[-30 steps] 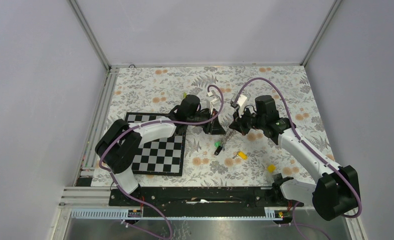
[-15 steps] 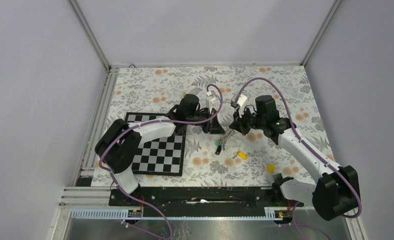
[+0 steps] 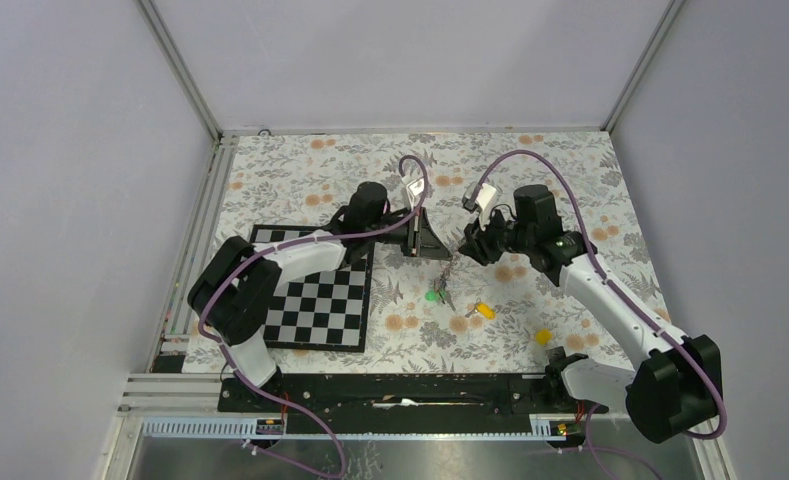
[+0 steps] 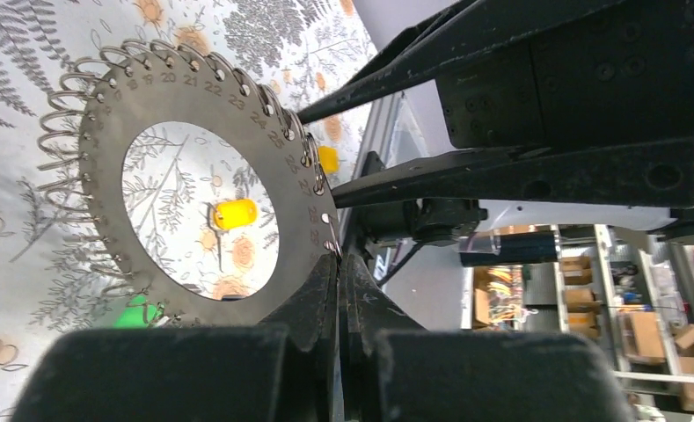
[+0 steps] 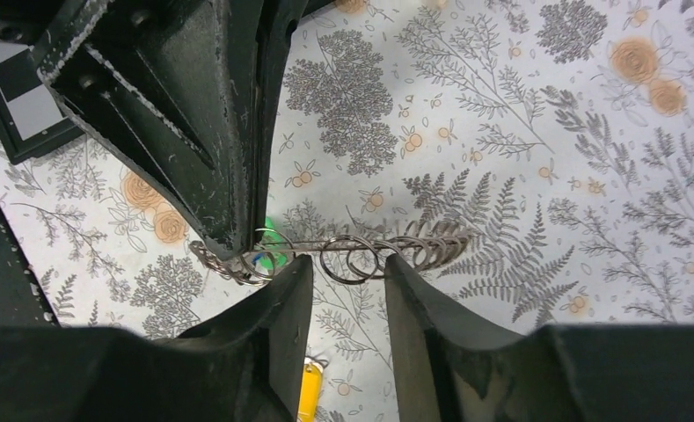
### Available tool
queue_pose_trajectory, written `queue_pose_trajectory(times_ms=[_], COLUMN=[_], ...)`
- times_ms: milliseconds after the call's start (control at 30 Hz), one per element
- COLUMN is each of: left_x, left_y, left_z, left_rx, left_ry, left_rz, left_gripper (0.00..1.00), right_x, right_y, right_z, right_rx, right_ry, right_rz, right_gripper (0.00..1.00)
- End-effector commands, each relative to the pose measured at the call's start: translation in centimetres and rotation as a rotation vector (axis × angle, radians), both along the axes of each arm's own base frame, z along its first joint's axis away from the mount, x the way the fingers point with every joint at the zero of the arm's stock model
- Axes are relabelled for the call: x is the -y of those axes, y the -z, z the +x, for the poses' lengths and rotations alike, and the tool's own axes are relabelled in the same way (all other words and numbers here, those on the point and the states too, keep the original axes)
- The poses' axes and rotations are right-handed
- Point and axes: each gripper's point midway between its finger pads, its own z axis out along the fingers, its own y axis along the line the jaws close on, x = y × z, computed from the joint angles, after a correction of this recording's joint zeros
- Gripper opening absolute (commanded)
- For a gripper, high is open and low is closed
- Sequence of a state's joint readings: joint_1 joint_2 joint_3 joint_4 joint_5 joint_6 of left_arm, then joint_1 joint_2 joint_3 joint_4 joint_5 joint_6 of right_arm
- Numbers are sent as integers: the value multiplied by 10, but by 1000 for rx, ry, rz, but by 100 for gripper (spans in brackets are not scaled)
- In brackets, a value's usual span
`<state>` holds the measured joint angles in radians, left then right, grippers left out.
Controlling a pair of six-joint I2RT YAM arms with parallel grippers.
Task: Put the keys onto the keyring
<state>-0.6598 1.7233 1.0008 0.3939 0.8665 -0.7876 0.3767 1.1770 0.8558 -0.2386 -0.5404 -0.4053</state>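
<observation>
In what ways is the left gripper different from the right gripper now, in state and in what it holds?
The left gripper is shut, while the right gripper has its jaws apart. The left gripper clamps the rim of the keyring; the right gripper holds nothing, its jaws standing either side of the keyring's looped edge. Both are black and meet at the keyring from opposite sides.

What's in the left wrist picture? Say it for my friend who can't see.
The left gripper pinches the edge of the keyring, a flat grey ring rimmed with wire loops, above the flowery table. A yellow key shows through its hole, a green key peeks past its edge, and the open right gripper sits by its rim.
</observation>
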Motion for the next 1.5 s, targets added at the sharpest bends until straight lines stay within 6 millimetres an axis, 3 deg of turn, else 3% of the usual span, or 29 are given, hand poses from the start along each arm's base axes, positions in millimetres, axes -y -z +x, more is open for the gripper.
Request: queue_pose_trajectory(times_ms=[0,333,500,667,1100,1467], left_x=[-1,-14,-19,-18,-15,-14], left_y=[-34,-40,-39,-36,-26,-25], left_z=[1,19,29,32,34,34], left_rx=[-52,-134,-202,-285,-433,-456], left_ry=[5,-48,-85,-91,-89,-89], left_rz=[-112,-143,-145,-151,-159,-158], left_gripper=[0,0,0,0,0,0], right_x=[6,16,10,6,-20,-29], right_y=[-36,-54,-53,-57,-24,-15], right_z=[11,5,-14,-14,-13,-8], right_rx=[135,267,280,345,452,492], right_ry=[-2,-59,-162,-178,-255,-264], right_rz=[-15,-85,-73,-66,-216,-273], right_gripper=[46,57,50,49,52,49])
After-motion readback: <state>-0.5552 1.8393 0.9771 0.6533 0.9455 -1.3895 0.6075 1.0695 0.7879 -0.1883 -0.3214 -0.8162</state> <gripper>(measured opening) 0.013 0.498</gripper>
